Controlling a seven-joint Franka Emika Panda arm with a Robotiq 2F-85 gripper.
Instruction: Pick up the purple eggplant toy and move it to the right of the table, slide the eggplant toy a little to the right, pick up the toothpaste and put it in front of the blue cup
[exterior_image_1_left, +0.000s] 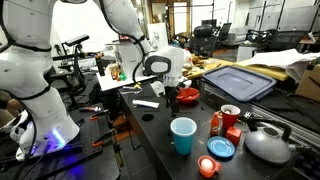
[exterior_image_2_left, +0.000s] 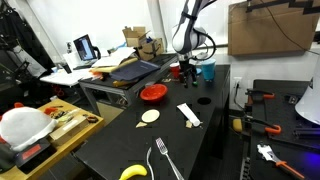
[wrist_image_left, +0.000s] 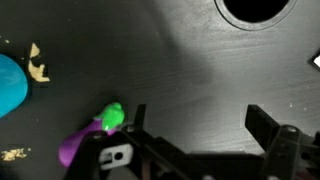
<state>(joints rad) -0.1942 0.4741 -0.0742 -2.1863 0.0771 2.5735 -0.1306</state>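
My gripper (wrist_image_left: 200, 122) is open and empty, low over the black table (wrist_image_left: 190, 60). The purple eggplant toy (wrist_image_left: 78, 145) with its green cap lies on the table just outside the left finger, not between the jaws. In both exterior views the gripper (exterior_image_1_left: 160, 86) (exterior_image_2_left: 185, 68) hangs over the table's far part. The blue cup (exterior_image_1_left: 183, 135) (exterior_image_2_left: 207, 71) stands upright nearby. The white toothpaste tube (exterior_image_2_left: 189, 115) (exterior_image_1_left: 147, 103) lies flat on the table, apart from the gripper.
A red bowl (exterior_image_1_left: 187, 96) (exterior_image_2_left: 152, 93) sits beside the gripper. A flat blue dish (exterior_image_1_left: 221, 147), red items and a grey kettle (exterior_image_1_left: 266, 144) crowd one end. A fork (exterior_image_2_left: 165, 160), a banana (exterior_image_2_left: 133, 172) and a round hole (wrist_image_left: 258, 10) are on the table.
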